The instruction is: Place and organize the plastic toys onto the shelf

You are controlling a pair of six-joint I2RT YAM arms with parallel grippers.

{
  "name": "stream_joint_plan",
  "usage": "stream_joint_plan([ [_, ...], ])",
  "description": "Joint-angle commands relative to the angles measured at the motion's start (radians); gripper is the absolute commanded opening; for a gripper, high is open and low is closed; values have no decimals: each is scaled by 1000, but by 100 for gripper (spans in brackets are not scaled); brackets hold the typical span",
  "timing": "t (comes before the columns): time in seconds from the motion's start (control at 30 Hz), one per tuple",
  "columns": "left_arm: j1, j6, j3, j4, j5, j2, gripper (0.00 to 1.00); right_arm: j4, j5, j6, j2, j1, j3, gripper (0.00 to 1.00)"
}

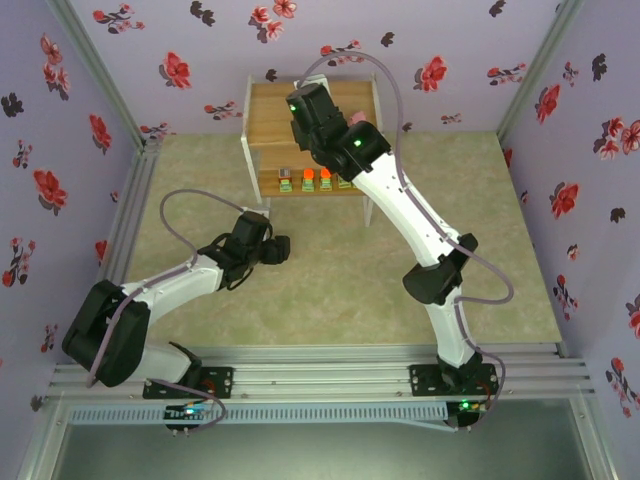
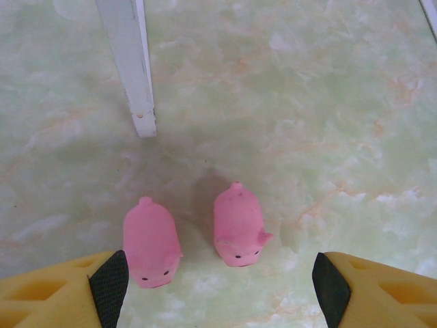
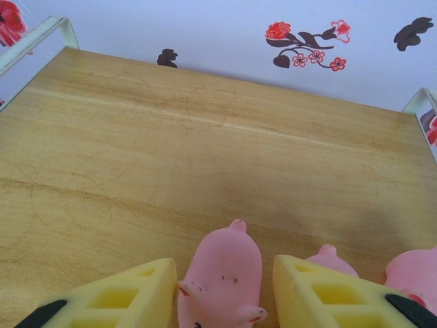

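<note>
In the top external view, the shelf is seen at the far side of the worktop, with blocky toys lined along its lower tier and the left hand held low before it. In the left wrist view, that hand is spread wide; two pink pigs lie on the worktop just ahead of its fingertips, near a white shelf leg. In the right wrist view, the right hand is set narrowly around a single pig on the top board; whether it is gripped cannot be told. Two further pigs are stood just right of it.

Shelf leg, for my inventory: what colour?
The shelf leg is white; left wrist view shows it best.
</note>
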Motion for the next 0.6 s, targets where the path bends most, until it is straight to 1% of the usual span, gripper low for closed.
stream_joint_plan([
  [0.0, -5, 21, 25, -5, -1, -19, 76, 2, 12, -28, -56, -7, 25, 20],
  [0.37, -5, 21, 24, -4, -3, -20, 76, 34, 11, -33, -94, -7, 6, 20],
  [0.57, -5, 23, 24, -4, -3, -17, 76, 97, 0, -25, -185, -7, -97, 29],
])
